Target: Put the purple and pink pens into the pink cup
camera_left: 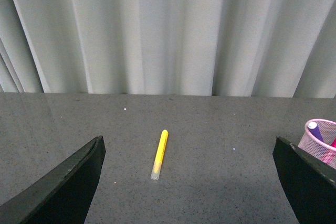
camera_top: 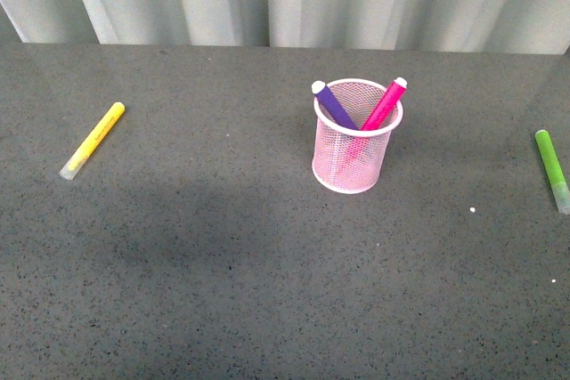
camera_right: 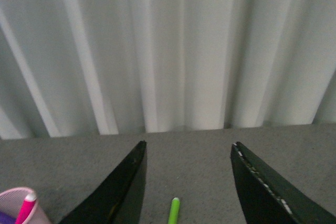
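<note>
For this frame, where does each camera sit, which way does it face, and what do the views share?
Front view: on the robot's body, looking down across the grey table at the pink cup holding the purple pen and pink pen; no arm shows.
Left wrist view: low, facing the curtain; the left gripper has its jaws wide apart with the yellow marker in view beyond them.
Right wrist view: likewise, right gripper open, above the green marker.
Shared: both wrist views catch the cup at an edge.

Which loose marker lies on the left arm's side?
The yellow marker, flat on the table left of the pink cup; the green marker lies far right.
</note>
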### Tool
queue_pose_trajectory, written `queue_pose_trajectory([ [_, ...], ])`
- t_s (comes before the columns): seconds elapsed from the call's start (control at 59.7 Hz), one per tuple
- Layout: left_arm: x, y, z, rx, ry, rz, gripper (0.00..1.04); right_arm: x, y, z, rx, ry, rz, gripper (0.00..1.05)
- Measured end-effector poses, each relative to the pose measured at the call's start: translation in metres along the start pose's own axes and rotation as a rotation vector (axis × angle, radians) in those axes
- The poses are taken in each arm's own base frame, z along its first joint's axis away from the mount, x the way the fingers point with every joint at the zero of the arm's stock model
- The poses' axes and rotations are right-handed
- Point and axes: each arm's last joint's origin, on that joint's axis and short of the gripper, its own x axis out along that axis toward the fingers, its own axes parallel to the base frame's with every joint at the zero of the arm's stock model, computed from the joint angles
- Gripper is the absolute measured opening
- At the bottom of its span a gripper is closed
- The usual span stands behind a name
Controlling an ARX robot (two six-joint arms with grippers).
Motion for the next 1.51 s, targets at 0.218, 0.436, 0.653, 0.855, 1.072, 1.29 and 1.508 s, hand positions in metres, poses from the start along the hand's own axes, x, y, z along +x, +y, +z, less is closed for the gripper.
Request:
queue_pose_trajectory([
  [0.218, 0.000, 0.000, 0.000, 0.000, 0.000, 0.000, 0.98, -0.020, 0.023, -0.021, -0.009, -0.005, 0.000, 0.04],
  [0.436, 0.000, 0.000, 0.000, 0.000, 0.000, 0.000, 0.98, -0.036, 0.038, -0.036, -0.012, -0.003, 0.005, 0.04],
  [0.653, 0.000, 0.000, 0.000, 0.000, 0.000, 0.000, 0.98, -0.047, 0.046, -0.046, -0.012, -0.001, 0.003, 0.03],
  [0.855, 0.000, 0.000, 0.000, 0.000, 0.000, 0.000, 0.98, -0.058, 0.059, -0.052, -0.014, -0.006, 0.012, 0.03],
  [1.072, 0.000, 0.000, 0.000, 0.000, 0.000, 0.000, 0.98, -0.064, 0.059, -0.056, -0.014, -0.031, 0.007, 0.03],
  [1.29, 0.000, 0.000, 0.000, 0.000, 0.000, 0.000, 0.98, -0.069, 0.059, -0.056, -0.014, -0.034, 0.007, 0.03],
  [1.508, 0.000, 0.000, 0.000, 0.000, 0.000, 0.000, 0.98, -0.074, 0.059, -0.056, -0.013, -0.034, 0.007, 0.03],
])
